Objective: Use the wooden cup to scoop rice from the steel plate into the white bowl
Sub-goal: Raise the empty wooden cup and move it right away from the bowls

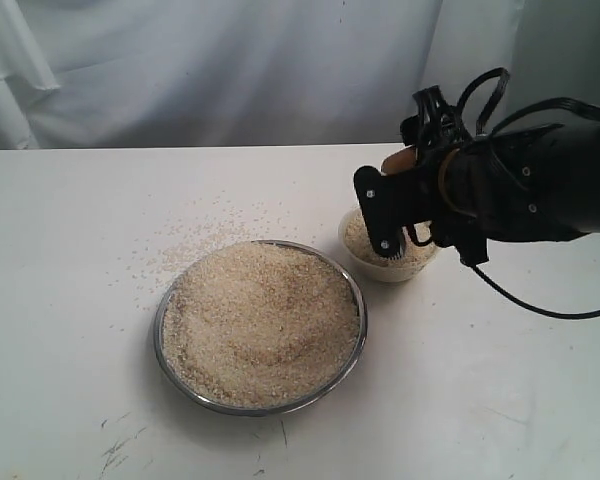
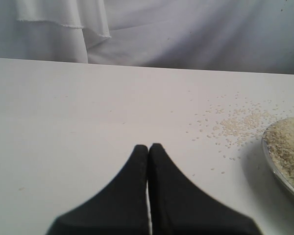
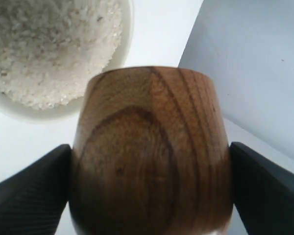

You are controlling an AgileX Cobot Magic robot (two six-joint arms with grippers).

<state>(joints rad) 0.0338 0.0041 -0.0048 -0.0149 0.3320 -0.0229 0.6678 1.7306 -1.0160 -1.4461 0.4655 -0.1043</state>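
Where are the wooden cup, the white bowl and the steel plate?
wooden cup (image 3: 152, 156), right wrist view, grained side wall.
white bowl (image 1: 400, 274), exterior view, front outer wall.
steel plate (image 1: 280, 407), exterior view, near rim.

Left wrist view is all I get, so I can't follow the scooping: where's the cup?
Observer: The right gripper holds the cup between its fingers.
Operator: Near the plate?
Observer: It is close by the bowl, which stands just right of the plate in the exterior view.
Operator: Anything in the bowl?
Observer: Yes, rice lies in it.
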